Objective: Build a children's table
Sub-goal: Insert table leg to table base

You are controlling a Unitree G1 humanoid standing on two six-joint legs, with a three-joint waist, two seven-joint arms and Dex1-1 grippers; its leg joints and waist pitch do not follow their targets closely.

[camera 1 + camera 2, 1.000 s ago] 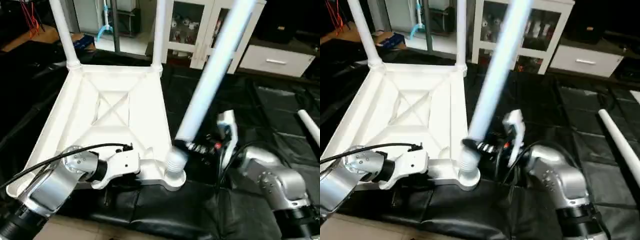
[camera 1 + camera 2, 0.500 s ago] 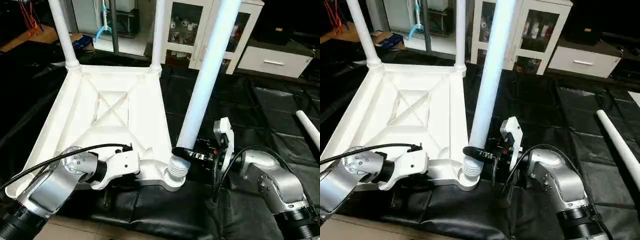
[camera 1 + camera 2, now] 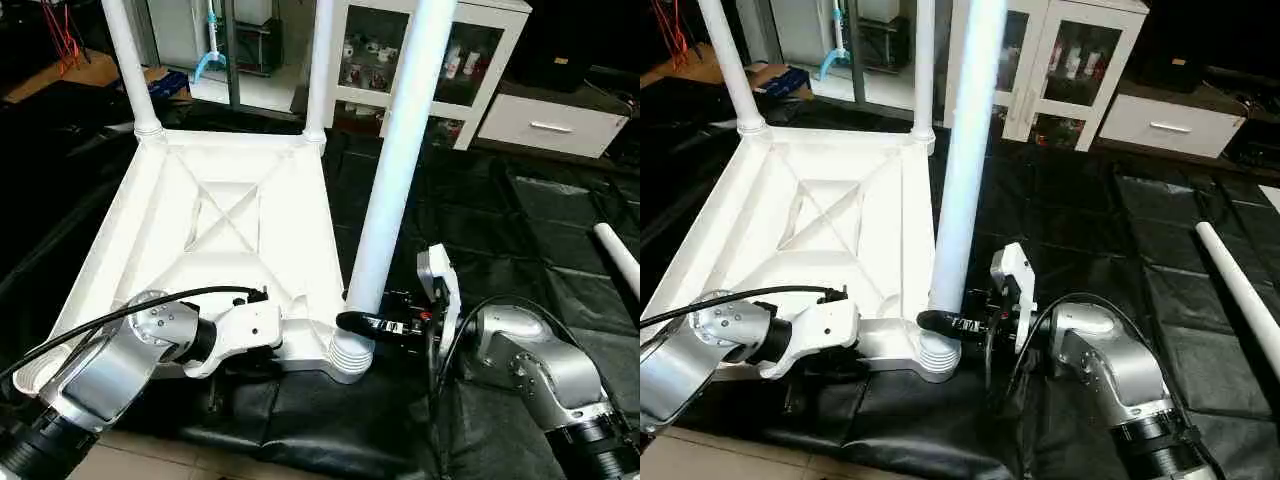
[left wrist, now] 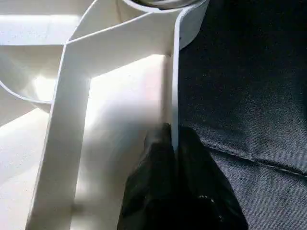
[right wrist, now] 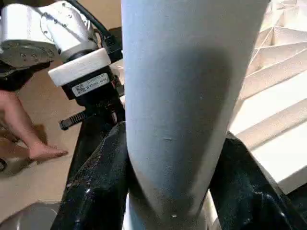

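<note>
The white table top lies upside down on the black mat, its X ribs facing up. Two white legs stand upright in its far corner sockets. A third leg stands nearly upright in the near right socket, threads partly showing. My right gripper is shut on this leg just above the threads, fingers on both sides of it. My left gripper is shut on the top's thin near rim. A fourth leg lies on the mat at the right.
A white glass-door cabinet and a drawer unit stand behind the mat. Tan floor begins at the mat's near edge. A person's bare foot rests on that floor near my left arm.
The leg in my right gripper has swung from leaning right to nearly upright, and its threaded end has sunk into the near right socket. My left gripper has stayed on the rim.
</note>
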